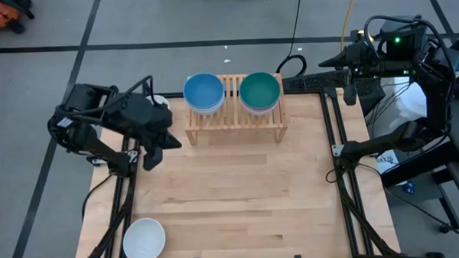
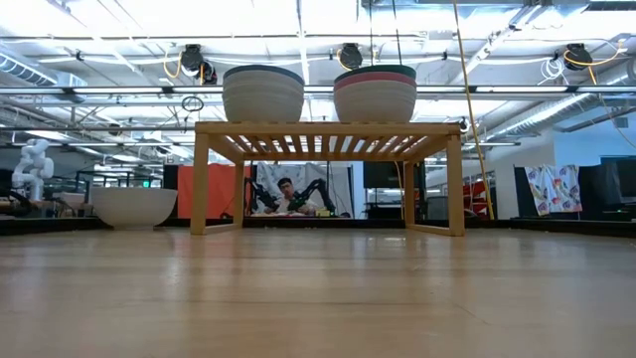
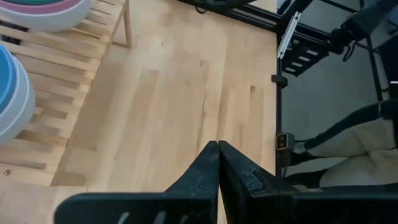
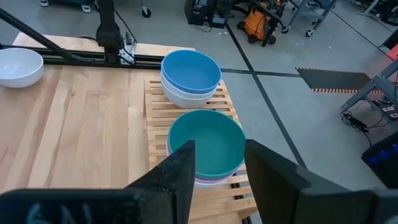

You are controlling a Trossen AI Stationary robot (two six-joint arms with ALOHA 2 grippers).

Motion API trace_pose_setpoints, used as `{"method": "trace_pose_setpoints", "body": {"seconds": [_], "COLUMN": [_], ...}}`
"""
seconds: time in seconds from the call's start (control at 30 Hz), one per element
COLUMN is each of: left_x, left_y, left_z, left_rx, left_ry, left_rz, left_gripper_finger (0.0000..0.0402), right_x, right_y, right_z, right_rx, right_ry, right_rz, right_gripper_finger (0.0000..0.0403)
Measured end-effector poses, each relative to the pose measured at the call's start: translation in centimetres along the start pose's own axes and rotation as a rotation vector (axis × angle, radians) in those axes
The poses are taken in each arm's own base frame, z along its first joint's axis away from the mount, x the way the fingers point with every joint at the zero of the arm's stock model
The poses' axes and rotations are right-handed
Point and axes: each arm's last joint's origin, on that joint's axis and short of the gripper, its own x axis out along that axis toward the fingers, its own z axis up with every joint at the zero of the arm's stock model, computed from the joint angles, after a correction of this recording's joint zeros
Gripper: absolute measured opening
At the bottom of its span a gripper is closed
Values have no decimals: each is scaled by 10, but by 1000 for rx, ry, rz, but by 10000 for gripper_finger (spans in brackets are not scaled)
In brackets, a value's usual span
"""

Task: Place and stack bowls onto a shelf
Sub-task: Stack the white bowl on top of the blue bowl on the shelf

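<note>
The light-wood shelf [image 1: 235, 117] stands at the table's far middle. On its slatted top rest two stacks of bowls: the left one with the blue bowl [image 1: 204, 91] on top of white ones, the right one with the dark green bowl [image 1: 259, 90] over a pink and a white one [image 2: 375, 99]. A white bowl [image 1: 144, 240] sits on the table at the near left. Another white bowl [image 2: 134, 206] sits on the table left of the shelf. My left gripper [image 1: 152, 152] is shut and empty, above the table left of the shelf. My right gripper [image 4: 217, 149] is open and empty beyond the table's far right corner [image 1: 350, 83].
Black rails [image 1: 339, 152] run along the table's left and right edges. Bare wood [image 1: 239, 190] lies in front of the shelf. Cables and equipment stand right of the table. In the low view a person [image 2: 288, 194] sits far behind the shelf.
</note>
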Motion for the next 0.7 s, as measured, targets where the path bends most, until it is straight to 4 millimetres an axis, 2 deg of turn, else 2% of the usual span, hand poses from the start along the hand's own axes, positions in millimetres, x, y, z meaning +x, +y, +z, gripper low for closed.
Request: {"method": "trace_pose_setpoints", "body": {"seconds": [0.17,0.37,0.7], "left_x": [0,4,61], "left_y": [-2,5,35], "left_z": [-1,2,-6], "left_rx": [-14,-206,-330], "left_ry": [-27,-81,102], "left_rz": [60,183,357], "left_gripper_finger": [5,32,100], "right_x": [0,0,-1], "right_y": [0,0,0], "right_z": [0,0,0], "right_rx": [0,0,-1], "right_ry": [0,0,-1], "right_rz": [0,0,0], "right_gripper_finger": [134,134,134]}}
